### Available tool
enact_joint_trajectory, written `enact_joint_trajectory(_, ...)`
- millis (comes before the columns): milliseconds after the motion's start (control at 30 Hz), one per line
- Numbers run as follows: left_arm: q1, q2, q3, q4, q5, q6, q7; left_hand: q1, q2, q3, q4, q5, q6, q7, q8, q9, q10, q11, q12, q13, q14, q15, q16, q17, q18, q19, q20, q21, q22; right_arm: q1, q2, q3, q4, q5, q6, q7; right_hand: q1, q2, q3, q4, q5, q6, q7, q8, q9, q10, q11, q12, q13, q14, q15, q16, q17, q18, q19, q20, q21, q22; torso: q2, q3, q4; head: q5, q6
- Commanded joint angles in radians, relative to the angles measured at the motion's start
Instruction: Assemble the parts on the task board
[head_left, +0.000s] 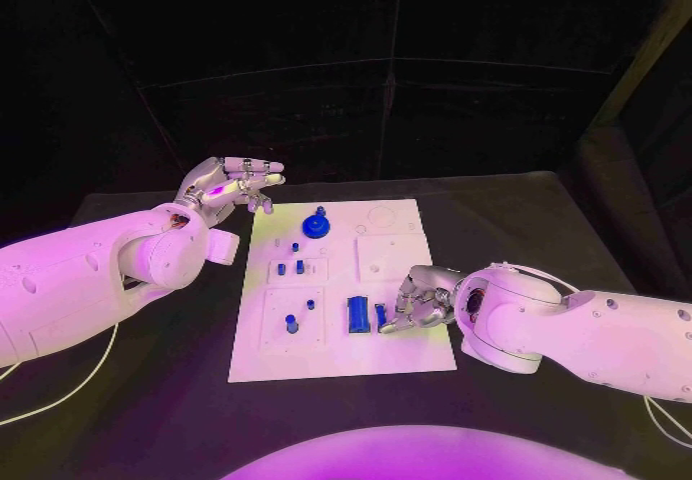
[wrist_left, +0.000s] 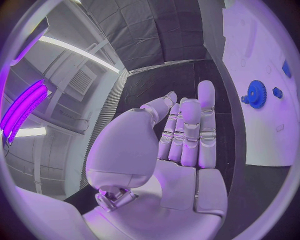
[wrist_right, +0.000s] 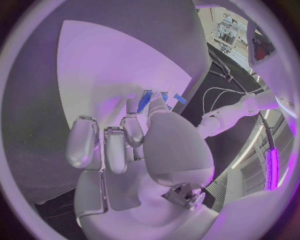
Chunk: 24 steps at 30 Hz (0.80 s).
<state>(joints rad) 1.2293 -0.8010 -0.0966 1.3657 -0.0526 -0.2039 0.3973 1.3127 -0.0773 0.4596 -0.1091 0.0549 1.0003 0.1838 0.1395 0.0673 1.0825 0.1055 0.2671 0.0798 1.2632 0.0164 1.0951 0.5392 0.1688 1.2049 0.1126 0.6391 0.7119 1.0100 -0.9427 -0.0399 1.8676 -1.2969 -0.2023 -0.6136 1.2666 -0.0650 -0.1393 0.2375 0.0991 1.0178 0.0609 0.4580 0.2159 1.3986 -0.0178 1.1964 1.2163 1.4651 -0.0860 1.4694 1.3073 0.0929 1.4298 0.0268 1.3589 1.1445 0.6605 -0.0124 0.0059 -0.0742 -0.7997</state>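
My right hand, at the frame's lower middle, hovers closed over a small blue part on the task board. It looks light, rigid and slippery; I'd hold its sides. My left hand hovers part open, holding nothing.

The flat white task board looks like matt, smooth plastic, its face broken by shallow moulded recesses. The small blue toothed gear and the blue rectangular block seem hard, slightly glossy plastic. Each silver robot hand, left and right, has a satin metallic sheen with smooth pale pads. The black tabletop appears dull, possibly cloth-covered
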Motion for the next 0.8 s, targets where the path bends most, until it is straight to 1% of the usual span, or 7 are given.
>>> enact_joint_trajectory(33, 0.001, 0.002, 0.0, 0.0, 0.002, 0.013, 0.003, -0.005, 0.006, -0.006, -0.001, -0.003, -0.007, -0.001, -0.001, -0.001, -0.005, 0.001, 0.006, -0.001, -0.008, 0.001, -0.004, -0.001, 0.013, -0.004, 0.002, -0.004, -0.001, 0.001, 0.006, 0.0, -0.01, -0.008, 0.009, 0.006, 0.006, 0.012, -0.004, -0.004, 0.008, -0.006, 0.002, 0.0, 0.002, 0.0, 0.004, -0.006, 0.001, 0.071, 0.005, -0.004, 0.085, -0.013, 0.001, 0.001, -0.001, 0.002, 0.001, -0.0001, 0.0012, 0.0, -0.001)
enact_joint_trajectory(200, 0.001, 0.003, 0.0, -0.001, 0.002, 0.014, 0.002, -0.005, 0.006, -0.006, -0.001, -0.003, -0.007, -0.001, -0.001, -0.001, -0.005, 0.001, 0.006, -0.001, -0.008, 0.001, -0.004, -0.001, 0.013, -0.004, 0.002, -0.004, -0.001, 0.001, 0.018, 0.0, -0.032, -0.011, -0.016, -0.008, -0.008, 0.041, -0.016, 0.011, 0.035, -0.003, 0.001, 0.001, 0.004, 0.002, 0.003, -0.004, 0.003, 0.072, 0.005, -0.003, 0.088, -0.014, 0.002, 0.001, 0.001, 0.005, 0.001, 0.0013, 0.0007, 0.002, 0.0)
enact_joint_trajectory(300, 0.001, 0.003, 0.0, -0.002, 0.002, 0.014, 0.001, -0.005, 0.006, -0.006, -0.001, -0.003, -0.007, -0.001, -0.001, -0.001, -0.005, 0.001, 0.006, -0.001, -0.008, 0.001, -0.004, -0.001, 0.013, -0.004, 0.002, -0.004, -0.001, 0.001, 0.025, 0.0, -0.042, -0.012, -0.019, -0.011, -0.009, 0.046, -0.018, 0.013, 0.038, -0.002, 0.0, 0.001, 0.005, 0.003, 0.003, -0.003, 0.004, 0.072, 0.005, -0.002, 0.089, -0.014, 0.002, 0.001, 0.001, 0.006, 0.002, 0.0009, -0.0001, 0.001, 0.0)
enact_joint_trajectory(467, 0.001, 0.005, 0.0, -0.002, 0.002, 0.016, 0.0, -0.003, 0.007, -0.005, -0.002, -0.003, -0.008, -0.001, -0.001, -0.001, -0.007, 0.001, 0.007, -0.002, -0.009, 0.001, -0.004, -0.002, 0.013, -0.004, 0.002, -0.005, -0.001, 0.001, 0.038, 0.0, -0.058, -0.012, -0.008, -0.011, 0.006, 0.049, -0.022, 0.004, 0.044, -0.002, 0.0, 0.002, 0.006, 0.004, 0.002, -0.003, 0.004, 0.072, 0.004, -0.002, 0.089, -0.014, 0.002, 0.001, 0.001, 0.006, 0.002, 0.0004, 0.0012, 0.0, 0.0)
enact_joint_trajectory(600, 0.001, 0.004, 0.0, -0.002, 0.002, 0.016, 0.001, -0.002, 0.007, -0.005, -0.003, -0.003, -0.008, -0.001, -0.001, -0.001, -0.007, 0.001, 0.007, -0.002, -0.01, 0.001, -0.004, -0.002, 0.013, -0.004, 0.002, -0.005, -0.002, 0.001, 0.043, 0.0, -0.059, -0.012, -0.009, -0.01, 0.016, 0.049, -0.025, -0.004, 0.046, -0.003, 0.0, 0.001, 0.007, 0.002, 0.002, -0.006, 0.002, 0.072, 0.004, -0.003, 0.087, -0.014, 0.002, 0.001, 0.001, 0.005, 0.0, 0.0002, -0.0008, 0.0, -0.001)
enact_joint_trajectory(700, 0.001, 0.004, 0.0, -0.001, 0.002, 0.017, 0.002, -0.001, 0.007, -0.005, -0.003, -0.003, -0.008, -0.001, -0.001, -0.001, -0.008, 0.001, 0.008, -0.002, -0.01, 0.001, -0.004, -0.002, 0.014, -0.005, 0.002, -0.005, -0.002, 0.001, 0.038, 0.0, -0.054, -0.001, -0.022, -0.004, 0.017, 0.048, -0.027, -0.005, 0.047, -0.004, 0.001, 0.001, 0.007, 0.002, 0.002, -0.006, 0.002, 0.072, 0.004, -0.003, 0.087, -0.013, 0.001, 0.0, 0.0, 0.003, 0.0, 0.0003, 0.0, 0.0, -0.001)
enact_joint_trajectory(800, 0.001, 0.003, 0.0, -0.002, 0.002, 0.018, 0.002, -0.001, 0.007, -0.005, -0.003, -0.003, -0.008, -0.001, -0.001, -0.001, -0.008, 0.001, 0.008, -0.002, -0.01, 0.001, -0.004, -0.002, 0.014, -0.005, 0.002, -0.005, -0.002, 0.001, 0.029, 0.0, -0.047, 0.039, -0.054, 0.03, 0.01, 0.041, -0.04, -0.003, 0.047, -0.011, 0.003, -0.003, 0.006, -0.003, 0.004, -0.015, -0.005, 0.069, 0.005, -0.01, 0.076, -0.012, -0.002, 0.001, -0.005, -0.005, -0.001, 0.0006, -0.0024, 0.002, 0.001)
